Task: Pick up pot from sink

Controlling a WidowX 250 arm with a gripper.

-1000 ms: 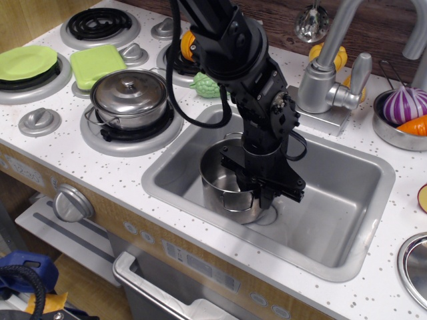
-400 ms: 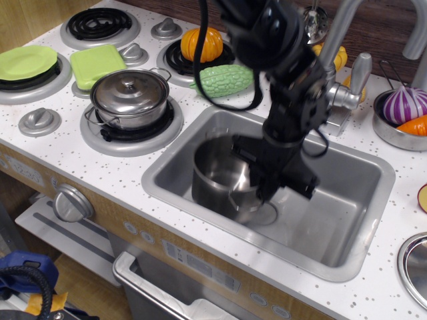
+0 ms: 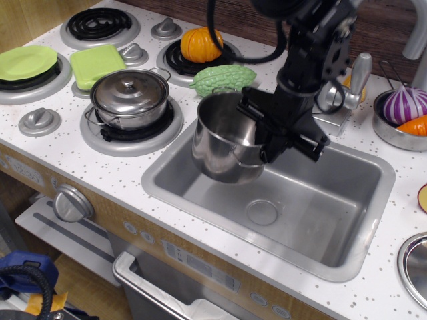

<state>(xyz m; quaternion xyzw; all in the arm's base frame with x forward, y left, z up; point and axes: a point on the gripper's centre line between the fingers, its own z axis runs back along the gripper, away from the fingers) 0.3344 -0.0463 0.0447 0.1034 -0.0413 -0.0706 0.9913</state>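
Note:
The tall lidless shiny steel pot [image 3: 223, 137] hangs in the air, tilted, above the left part of the grey sink [image 3: 347, 220]. My black gripper [image 3: 267, 137] is shut on the pot's right rim and holds it clear of the basin floor. The round drain [image 3: 261, 212] shows bare below the pot. The arm comes down from the top of the view.
A squat lidded steel pot [image 3: 129, 99] stands on the burner left of the sink. A green gourd [image 3: 222, 79] and an orange pumpkin [image 3: 201, 44] lie behind. The faucet [image 3: 337, 80] stands behind the gripper. A bowl with vegetables [image 3: 403, 113] is at right.
The pot stood on the sink floor with the gripper on its rim. It has been lifted up and tilted, and the arm has moved up and right.

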